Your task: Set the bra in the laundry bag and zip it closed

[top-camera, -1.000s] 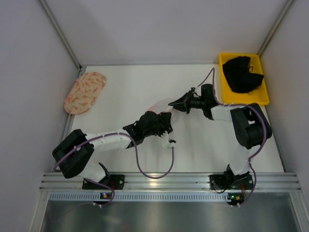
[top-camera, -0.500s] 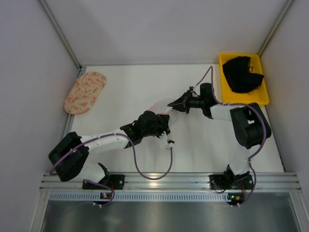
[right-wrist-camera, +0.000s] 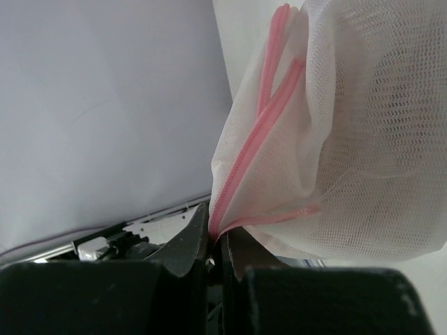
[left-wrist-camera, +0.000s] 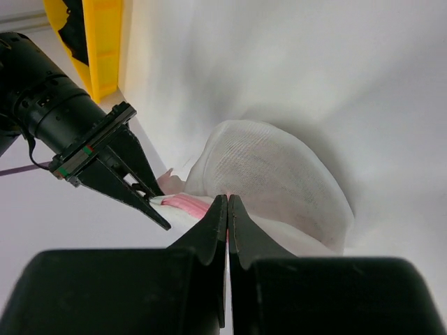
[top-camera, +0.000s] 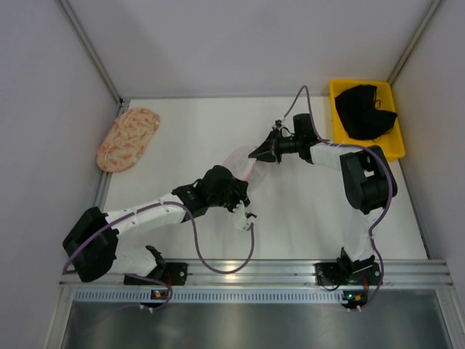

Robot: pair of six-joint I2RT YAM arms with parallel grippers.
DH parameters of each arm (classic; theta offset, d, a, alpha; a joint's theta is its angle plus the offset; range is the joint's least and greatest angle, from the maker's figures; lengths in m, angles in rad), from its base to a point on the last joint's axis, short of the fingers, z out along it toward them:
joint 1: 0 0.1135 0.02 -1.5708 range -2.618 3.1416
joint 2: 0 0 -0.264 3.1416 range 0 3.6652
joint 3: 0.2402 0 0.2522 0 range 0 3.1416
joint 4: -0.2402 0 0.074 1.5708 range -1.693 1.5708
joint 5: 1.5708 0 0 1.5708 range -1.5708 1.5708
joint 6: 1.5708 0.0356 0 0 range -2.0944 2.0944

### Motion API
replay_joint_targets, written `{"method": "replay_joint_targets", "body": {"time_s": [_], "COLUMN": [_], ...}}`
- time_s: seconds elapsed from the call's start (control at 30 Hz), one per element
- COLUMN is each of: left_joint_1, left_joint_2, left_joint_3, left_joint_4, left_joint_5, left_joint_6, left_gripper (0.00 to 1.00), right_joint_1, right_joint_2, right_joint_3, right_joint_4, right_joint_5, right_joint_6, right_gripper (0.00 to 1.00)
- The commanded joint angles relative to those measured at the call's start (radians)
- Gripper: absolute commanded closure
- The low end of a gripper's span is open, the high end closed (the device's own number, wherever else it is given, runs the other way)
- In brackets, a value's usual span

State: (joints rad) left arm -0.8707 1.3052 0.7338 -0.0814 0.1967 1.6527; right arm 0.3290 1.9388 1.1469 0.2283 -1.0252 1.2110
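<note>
The laundry bag (top-camera: pixel 240 161), a white mesh pouch with a pink zip rim, is held between both grippers at mid table. My left gripper (top-camera: pixel 234 180) is shut on the bag's near edge; its tips (left-wrist-camera: pixel 228 199) pinch the pink rim under the mesh dome (left-wrist-camera: pixel 272 174). My right gripper (top-camera: pixel 256 154) is shut on the zip rim (right-wrist-camera: pixel 251 139), with its tips (right-wrist-camera: pixel 216 234) at the zip's end; it also shows in the left wrist view (left-wrist-camera: pixel 157 206). The mesh (right-wrist-camera: pixel 363 139) bulges to the right. A pale pink bit (left-wrist-camera: pixel 167 180) shows at the bag's mouth; the bra is otherwise hidden.
A yellow bin (top-camera: pixel 340 138) at the back right holds a black garment (top-camera: pixel 367 109). A peach patterned oval fabric piece (top-camera: pixel 128 138) lies at the back left by the wall. Walls close in the table on three sides.
My right gripper has stayed nearly in place with the zip rim. My left arm has stretched farther out, its gripper now shut on the bag's edge. The bag has shifted a little left.
</note>
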Motion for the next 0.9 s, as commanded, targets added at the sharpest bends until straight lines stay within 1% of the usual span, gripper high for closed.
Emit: {"method": "replay_joint_targets", "body": {"time_s": [0.0, 0.03, 0.07, 0.1, 0.17, 0.2, 0.27, 0.3, 0.37, 0.4, 0.47, 0.53, 0.67, 0.73, 0.77, 0.87], "left_joint_1": [-0.011, -0.011, -0.011, -0.011, -0.011, -0.011, -0.011, -0.011, -0.011, -0.011, -0.013, -0.013, -0.014, -0.014, -0.014, -0.014], "left_joint_2": [0.018, 0.049, 0.064, 0.078, 0.118, 0.143, 0.158, 0.170, 0.183, 0.192, 0.201, 0.213, 0.226, 0.229, 0.227, 0.227], "left_joint_3": [0.050, 0.062, 0.094, 0.107, 0.147, 0.157, 0.173, 0.174, 0.182, 0.191, 0.202, 0.219, 0.231, 0.239, 0.240, 0.242], "left_joint_4": [-0.144, -0.135, -0.120, -0.107, -0.077, -0.064, -0.023, -0.005, 0.014, 0.026, 0.034, 0.038, 0.066, 0.072, 0.072, 0.072], "left_joint_5": [0.086, 0.064, 0.055, 0.044, 0.021, 0.011, -0.009, -0.014, -0.017, -0.017, -0.014, -0.014, -0.016, -0.014, -0.011, -0.002], "left_joint_6": [-0.099, -0.138, -0.165, -0.191, -0.247, -0.263, -0.283, -0.286, -0.294, -0.295, -0.307, -0.318, -0.324, -0.329, -0.329, -0.338], "left_gripper": [1.00, 1.00, 1.00, 1.00, 1.00, 1.00, 1.00, 1.00, 1.00, 1.00, 1.00, 1.00, 1.00, 1.00, 1.00, 1.00], "right_joint_1": [-0.027, -0.028, -0.028, -0.028, -0.039, -0.047, -0.071, -0.077, -0.097, -0.099, -0.097, -0.097, -0.085, -0.056, -0.045, -0.007], "right_joint_2": [0.002, 0.000, -0.003, -0.014, -0.027, -0.043, -0.066, -0.076, -0.098, -0.115, -0.135, -0.153, -0.178, -0.185, -0.189, -0.163], "right_joint_3": [0.126, 0.132, 0.142, 0.151, 0.154, 0.157, 0.172, 0.175, 0.178, 0.180, 0.169, 0.156, 0.100, 0.085, 0.068, 0.069], "right_joint_4": [-0.104, -0.128, -0.182, -0.207, -0.256, -0.312, -0.392, -0.468, -0.547, -0.622, -0.664, -0.690, -0.658, -0.630, -0.586, -0.537], "right_joint_5": [0.056, 0.054, 0.053, 0.053, 0.053, 0.054, 0.063, 0.079, 0.097, 0.123, 0.143, 0.152, 0.090, 0.076, 0.071, 0.068], "right_joint_6": [-0.184, -0.208, -0.235, -0.281, -0.320, -0.361, -0.443, -0.476, -0.539, -0.606, -0.662, -0.676, -0.627, -0.604, -0.575, -0.539], "right_gripper": [1.00, 0.99, 0.92, 0.78, 0.63, 0.51, 0.42, 0.35, 0.34, 0.34, 0.34, 0.33, 0.41, 0.42, 0.42, 0.43]}}
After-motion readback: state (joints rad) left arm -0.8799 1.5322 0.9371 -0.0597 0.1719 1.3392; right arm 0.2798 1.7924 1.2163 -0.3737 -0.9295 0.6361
